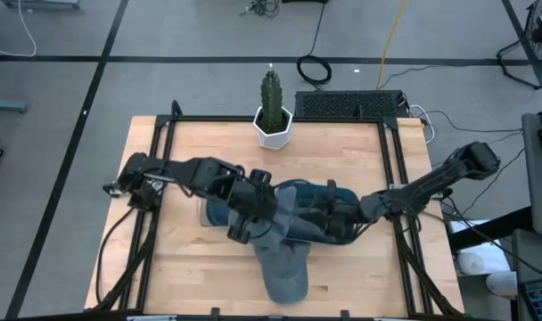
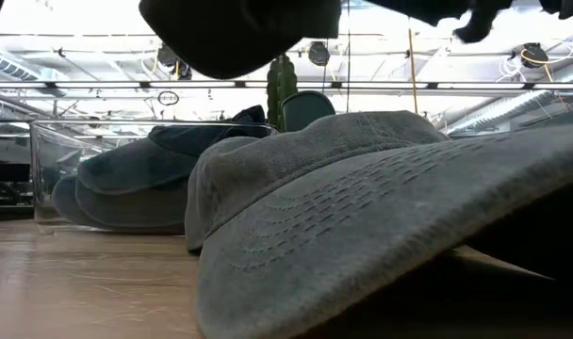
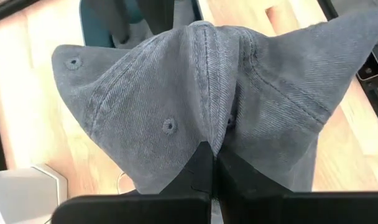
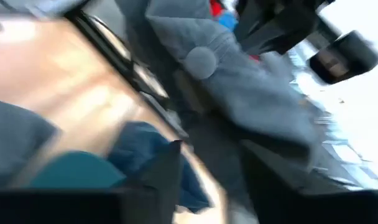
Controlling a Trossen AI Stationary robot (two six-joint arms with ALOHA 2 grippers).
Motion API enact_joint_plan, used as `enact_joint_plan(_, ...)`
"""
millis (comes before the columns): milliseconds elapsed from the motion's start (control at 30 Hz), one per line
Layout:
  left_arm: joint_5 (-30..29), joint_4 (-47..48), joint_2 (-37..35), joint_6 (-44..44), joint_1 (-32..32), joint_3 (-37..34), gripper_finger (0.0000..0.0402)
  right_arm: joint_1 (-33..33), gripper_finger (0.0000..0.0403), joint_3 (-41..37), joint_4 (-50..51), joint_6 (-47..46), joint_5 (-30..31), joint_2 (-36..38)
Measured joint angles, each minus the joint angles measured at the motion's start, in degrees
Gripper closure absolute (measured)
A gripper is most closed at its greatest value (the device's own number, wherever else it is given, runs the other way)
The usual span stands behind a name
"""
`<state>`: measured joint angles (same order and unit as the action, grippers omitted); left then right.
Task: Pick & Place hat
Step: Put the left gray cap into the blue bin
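A grey denim hat (image 1: 284, 263) lies stretched across the table's near middle. My left gripper (image 3: 212, 155) is shut on the crown of another grey hat, held up in the air, and the same gripper (image 1: 244, 223) stands over the lying hat's far end in the high view. My right gripper (image 1: 323, 214) hovers level just right of that spot. Its fingers (image 4: 170, 168) stand apart with nothing between them, and the held hat's top button (image 4: 201, 62) shows beyond them. The lying hat's brim (image 2: 362, 245) fills the low view. My left gripper pinches a raised fold of the held hat's crown (image 3: 207, 134) between its two fingers, beside an eyelet (image 3: 169, 126). The fingers come from above, slanting down. The cloth gathers into creases at the pinch. The crown is drawn up, and the hat's lower edge (image 2: 206, 247) hangs clear of the table.
Blue and teal hats (image 1: 298, 192) lie stacked under both grippers, and in the low view they (image 2: 136, 179) sit in a clear box (image 2: 46, 160). A cactus in a white pot (image 1: 273, 116) stands at the far middle edge. Bare wood lies left and right.
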<state>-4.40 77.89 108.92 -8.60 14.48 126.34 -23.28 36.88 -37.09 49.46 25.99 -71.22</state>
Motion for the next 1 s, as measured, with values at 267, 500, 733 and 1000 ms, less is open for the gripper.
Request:
enact_joint_plan(267, 2.90, -1.31, 0.00, -2.31, -3.10, -0.02, 0.0398, -1.35, 0.0137, 0.00, -14.45, 15.77, 9.94, -7.08)
enact_joint_plan(500, 2.93, -1.51, 0.00, -2.76, -4.27, -0.02, 0.0397, -1.36, 0.0135, 0.00, -19.34, 17.75, 9.75, -8.65)
enact_joint_plan(733, 2.97, -1.53, 0.01, -2.77, -5.44, -0.02, 0.0396, -1.75, 0.0142, 0.68, -21.53, 22.17, 4.00, -8.70)
enact_joint_plan(1000, 3.45, -1.73, 0.02, -2.27, -6.25, -0.04, 0.0394, 0.26, 0.0148, 4.05, -17.34, 23.47, 0.47, -8.65)
